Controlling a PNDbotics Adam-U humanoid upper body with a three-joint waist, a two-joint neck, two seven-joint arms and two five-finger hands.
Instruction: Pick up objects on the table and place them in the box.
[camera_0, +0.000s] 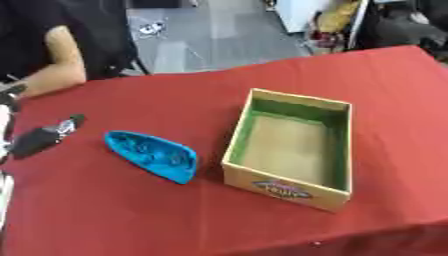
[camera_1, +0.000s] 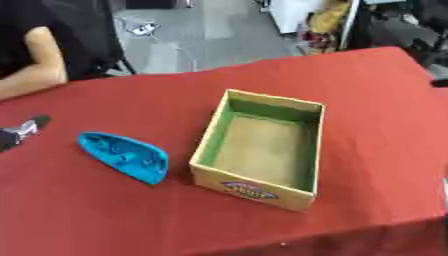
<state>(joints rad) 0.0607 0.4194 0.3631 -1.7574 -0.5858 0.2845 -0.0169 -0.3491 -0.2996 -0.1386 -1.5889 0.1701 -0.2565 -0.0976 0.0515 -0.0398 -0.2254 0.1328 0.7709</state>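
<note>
A blue boat-shaped object (camera_0: 153, 156) lies on the red tablecloth, left of the box. The cardboard box (camera_0: 337, 110) stands open-topped right of centre, with green inner walls, a bare brown floor and nothing inside. My left hand (camera_0: 45, 136) reaches in from the left edge, pale grey-white. Its outstretched part lies straight and well above the cloth. It holds nothing and stays left of the blue object. My right hand shows only as a sliver at the right edge of one view.
A person's bare forearm (camera_0: 54, 75) rests on the table's far left corner, touching none of the objects. The red table (camera_0: 105, 210) ends near the bottom of the view and at the far right corner. Grey floor and clutter lie beyond.
</note>
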